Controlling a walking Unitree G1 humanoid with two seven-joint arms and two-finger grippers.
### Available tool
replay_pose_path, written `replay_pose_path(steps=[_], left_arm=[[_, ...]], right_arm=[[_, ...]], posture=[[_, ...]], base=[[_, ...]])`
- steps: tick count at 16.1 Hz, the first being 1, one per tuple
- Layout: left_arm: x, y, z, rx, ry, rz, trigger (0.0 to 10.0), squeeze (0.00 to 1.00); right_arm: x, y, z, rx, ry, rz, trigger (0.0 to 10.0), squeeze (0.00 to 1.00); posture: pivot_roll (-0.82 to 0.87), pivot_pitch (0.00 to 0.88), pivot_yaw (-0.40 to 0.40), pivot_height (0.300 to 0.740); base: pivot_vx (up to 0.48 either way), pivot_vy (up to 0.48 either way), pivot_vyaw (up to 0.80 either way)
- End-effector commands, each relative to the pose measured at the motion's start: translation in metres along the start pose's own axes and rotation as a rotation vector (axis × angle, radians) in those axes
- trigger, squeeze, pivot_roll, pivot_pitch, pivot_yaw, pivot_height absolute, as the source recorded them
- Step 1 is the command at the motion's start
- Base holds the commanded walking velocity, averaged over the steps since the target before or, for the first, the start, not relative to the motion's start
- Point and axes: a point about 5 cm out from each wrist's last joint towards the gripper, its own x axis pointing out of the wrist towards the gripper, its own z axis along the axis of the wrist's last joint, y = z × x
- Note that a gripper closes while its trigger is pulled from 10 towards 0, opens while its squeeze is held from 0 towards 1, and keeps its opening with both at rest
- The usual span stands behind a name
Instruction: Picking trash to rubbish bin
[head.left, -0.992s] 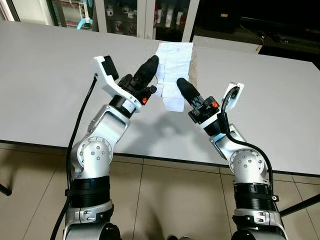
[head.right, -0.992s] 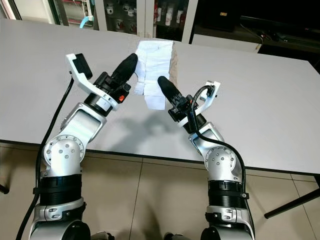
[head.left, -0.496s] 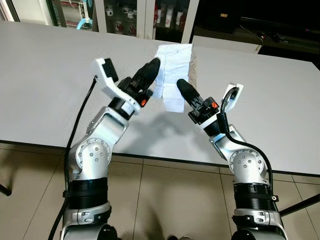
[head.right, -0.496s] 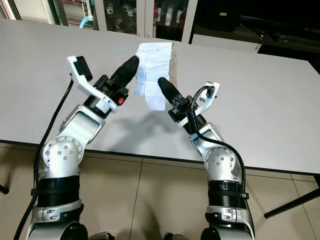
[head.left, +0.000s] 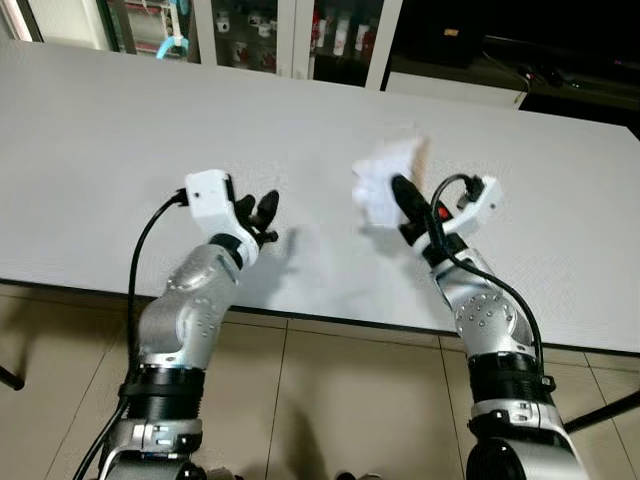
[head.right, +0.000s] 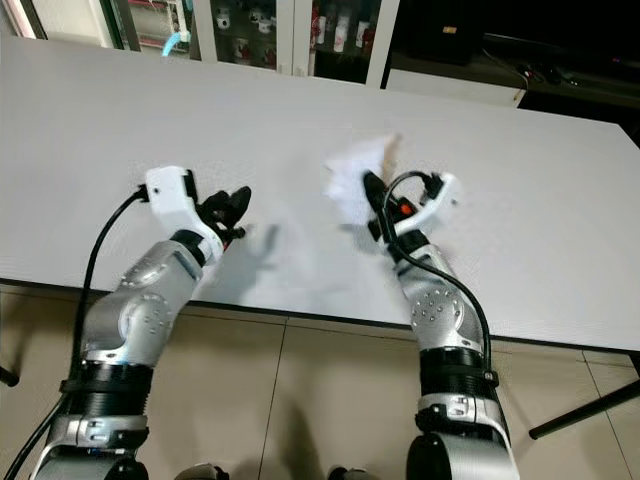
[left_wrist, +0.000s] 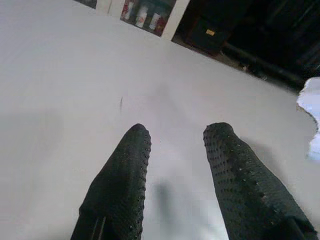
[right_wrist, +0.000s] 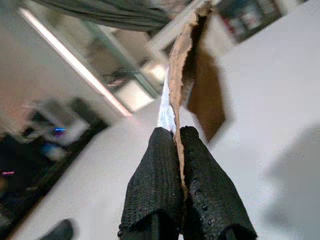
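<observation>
The trash is a sheet of white paper with a brown cardboard back (head.left: 381, 170). It is lifted off the white table (head.left: 120, 130) and looks bent and blurred. My right gripper (head.left: 403, 195) is shut on its lower edge; in the right wrist view the two fingertips (right_wrist: 178, 135) pinch the cardboard sheet (right_wrist: 199, 82), which stands up edge-on. My left gripper (head.left: 264, 208) hovers low over the table to the left of the paper, well apart from it. Its fingers (left_wrist: 127, 165) are open with nothing between them, and the white paper (left_wrist: 311, 102) is off to one side.
The table's front edge (head.left: 300, 318) runs just below both wrists, with tiled floor (head.left: 330, 400) beneath. Glass-fronted cabinets (head.left: 250, 30) stand behind the table. A dark desk with cables (head.left: 530, 65) is at the back right.
The sheet that was held up between both grippers is now crumpled in my right gripper. My left arm has dropped and pulled back to the left, away from the paper.
</observation>
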Motion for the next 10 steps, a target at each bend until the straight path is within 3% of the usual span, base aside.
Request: replay_pose_path(steps=[1, 2, 3, 4, 8, 10], left_arm=[[0.0, -0.002, -0.007, 0.057, 0.011, 0.015, 10.0, 0.0], [0.0, -0.002, -0.008, 0.094, 0.0, 0.025, 10.0, 0.0], [0.0, -0.003, -0.007, 0.109, -0.008, 0.027, 10.0, 0.0], [0.001, -0.005, -0.004, 0.155, -0.038, 0.025, 10.0, 0.0], [0.005, -0.012, -0.004, 0.29, -0.061, 0.016, 10.0, 0.0], [0.006, -0.016, -0.009, 0.342, -0.074, 0.02, 10.0, 0.0]], right_arm=[[-0.004, -0.011, 0.004, -0.078, -0.012, -0.079, 10.0, 0.0], [-0.005, -0.019, 0.004, -0.236, -0.012, -0.178, 10.0, 0.0], [-0.006, -0.021, 0.004, -0.296, -0.016, -0.212, 10.0, 0.0], [-0.006, -0.018, 0.005, -0.491, -0.03, -0.239, 10.0, 0.0], [-0.005, -0.017, -0.002, -0.626, -0.037, -0.282, 10.0, 0.0], [-0.007, -0.018, -0.008, -0.617, -0.044, -0.306, 10.0, 0.0]], posture=[[-0.03, 0.072, -0.103, 0.74], [-0.03, 0.073, -0.103, 0.74], [-0.03, 0.074, -0.103, 0.74], [-0.03, 0.074, -0.104, 0.74], [-0.03, 0.068, -0.099, 0.74], [-0.03, 0.064, -0.098, 0.74]], base=[[0.0, 0.0, 0.0], [0.0, 0.0, 0.0], [0.0, 0.0, 0.0], [0.0, 0.0, 0.0], [0.0, 0.0, 0.0], [0.0, 0.0, 0.0]])
